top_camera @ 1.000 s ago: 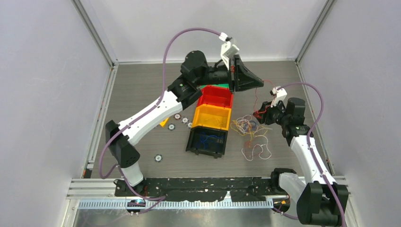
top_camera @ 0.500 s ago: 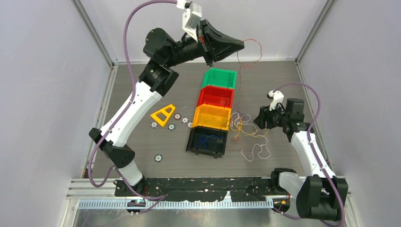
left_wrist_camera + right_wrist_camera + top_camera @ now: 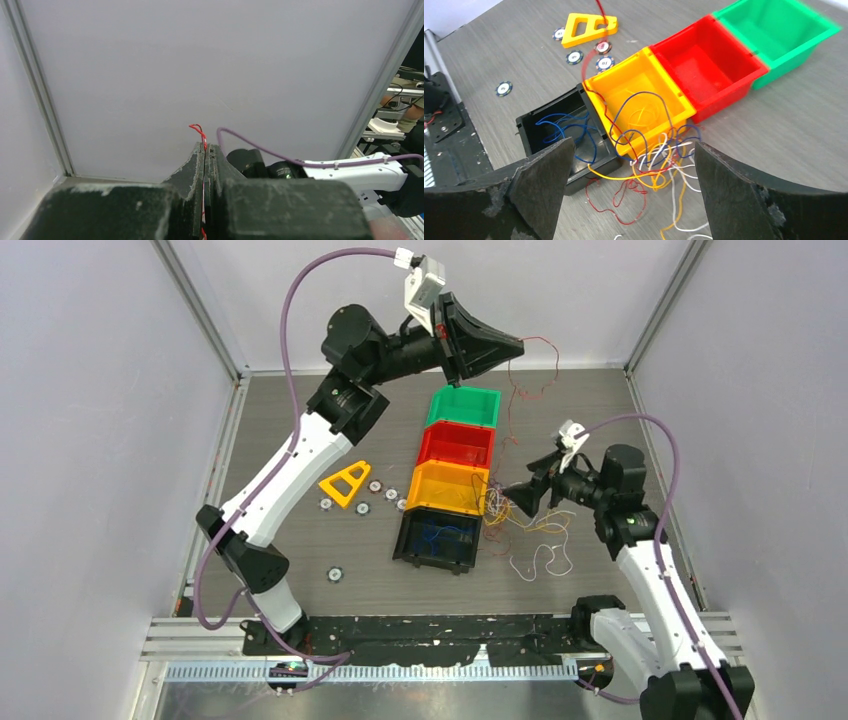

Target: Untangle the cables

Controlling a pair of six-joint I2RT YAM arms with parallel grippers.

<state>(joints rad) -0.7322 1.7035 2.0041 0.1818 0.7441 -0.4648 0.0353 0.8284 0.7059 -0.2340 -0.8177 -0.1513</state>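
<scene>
A tangle of cables point(image 3: 530, 518) in white, orange, blue and red lies right of the yellow bin point(image 3: 447, 488). My left gripper point(image 3: 520, 343) is held high at the back above the green bin point(image 3: 463, 406), shut on a red cable point(image 3: 512, 390) that trails down toward the tangle. The red cable point(image 3: 199, 131) pokes out past the closed left gripper point(image 3: 206, 146). My right gripper point(image 3: 512, 498) hovers open just over the tangle point(image 3: 664, 160), its fingers point(image 3: 544, 175) wide apart and holding nothing. Blue cables point(image 3: 559, 127) lie in the black bin point(image 3: 437, 558).
Green, red point(image 3: 456, 444), yellow and black bins stand in a row at the table's centre. A yellow triangle point(image 3: 346, 483) and several small round chips point(image 3: 334, 574) lie to their left. Enclosure walls close in the back and sides.
The left arm rose a little higher from an already high position, drawing the red cable out of the tangle. The right gripper opened wide and swung left over the tangle.
</scene>
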